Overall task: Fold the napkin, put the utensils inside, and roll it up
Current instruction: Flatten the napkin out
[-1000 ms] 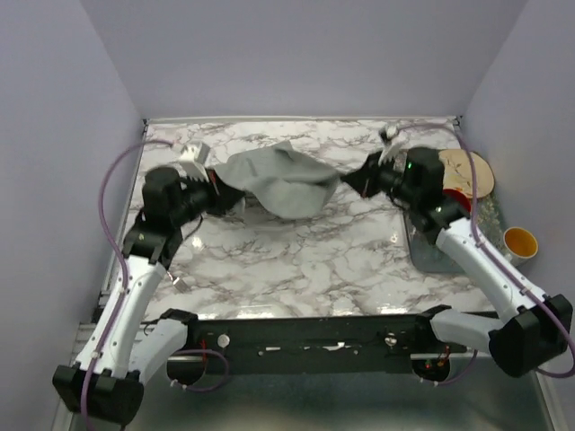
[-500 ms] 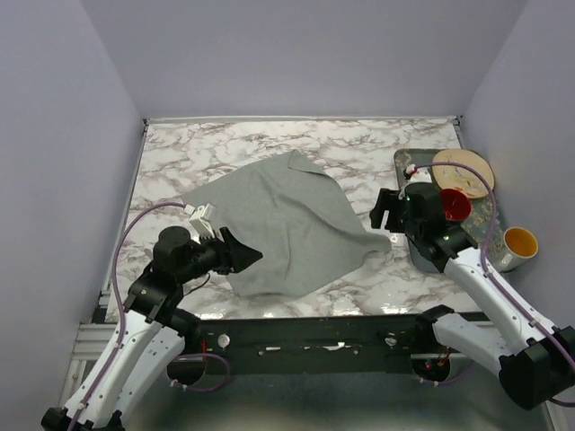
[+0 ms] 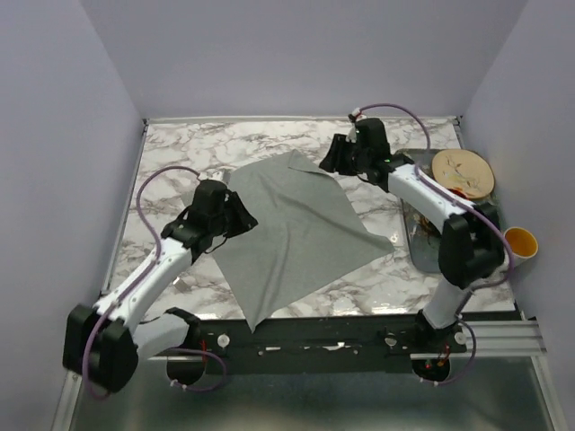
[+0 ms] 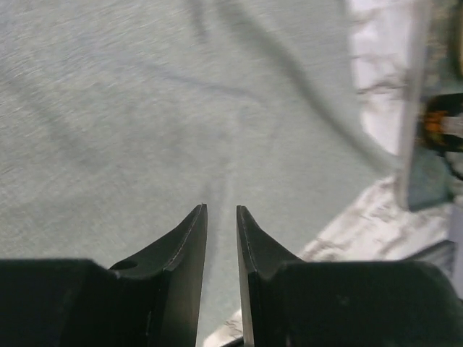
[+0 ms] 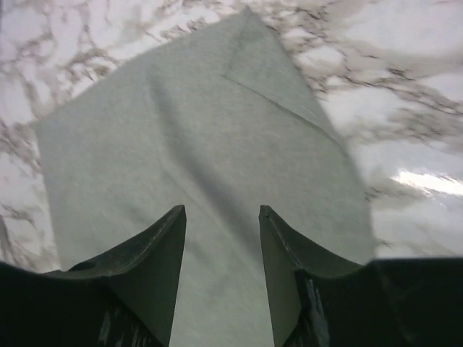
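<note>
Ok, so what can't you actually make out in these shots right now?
- Utensils: none can be made out. In the top view the right arm covers most of the tray.
- Left wrist view: blurred, and the things at its right edge are cut off and unreadable.

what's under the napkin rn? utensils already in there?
Only marble table shows around the napkin, which lies spread flat. No bumps hint at utensils, but anything thin beneath the cloth would be hidden.
</note>
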Robot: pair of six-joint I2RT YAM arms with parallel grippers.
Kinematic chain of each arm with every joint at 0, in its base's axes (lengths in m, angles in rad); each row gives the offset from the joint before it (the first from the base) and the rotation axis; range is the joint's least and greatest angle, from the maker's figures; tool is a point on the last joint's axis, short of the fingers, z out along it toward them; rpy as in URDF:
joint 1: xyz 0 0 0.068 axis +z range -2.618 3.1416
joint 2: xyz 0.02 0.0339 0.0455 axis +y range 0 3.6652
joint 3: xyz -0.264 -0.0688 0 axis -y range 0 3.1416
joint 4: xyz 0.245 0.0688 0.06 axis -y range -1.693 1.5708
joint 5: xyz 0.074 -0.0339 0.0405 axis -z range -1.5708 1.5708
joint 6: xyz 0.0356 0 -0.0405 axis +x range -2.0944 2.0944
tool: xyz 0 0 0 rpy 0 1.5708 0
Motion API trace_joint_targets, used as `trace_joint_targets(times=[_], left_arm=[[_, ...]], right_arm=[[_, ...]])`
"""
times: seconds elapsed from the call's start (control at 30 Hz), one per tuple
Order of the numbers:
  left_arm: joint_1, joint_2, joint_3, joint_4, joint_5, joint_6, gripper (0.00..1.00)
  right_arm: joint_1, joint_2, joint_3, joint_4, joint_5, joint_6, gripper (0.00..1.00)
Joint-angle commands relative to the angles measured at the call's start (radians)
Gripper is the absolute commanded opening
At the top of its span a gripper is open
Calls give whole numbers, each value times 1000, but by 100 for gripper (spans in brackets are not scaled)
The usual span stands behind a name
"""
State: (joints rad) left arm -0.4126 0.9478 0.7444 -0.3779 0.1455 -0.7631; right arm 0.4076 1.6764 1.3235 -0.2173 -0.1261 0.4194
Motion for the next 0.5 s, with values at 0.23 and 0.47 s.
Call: trace_joint_targets(times=[0.23, 0.47], left_arm=[[18, 541, 196, 131, -135, 79, 32], [26, 603, 122, 194, -138, 51, 34]], right_arm=[[33, 394, 237, 68, -63, 229, 37], [33, 474, 263, 102, -1, 266, 37]])
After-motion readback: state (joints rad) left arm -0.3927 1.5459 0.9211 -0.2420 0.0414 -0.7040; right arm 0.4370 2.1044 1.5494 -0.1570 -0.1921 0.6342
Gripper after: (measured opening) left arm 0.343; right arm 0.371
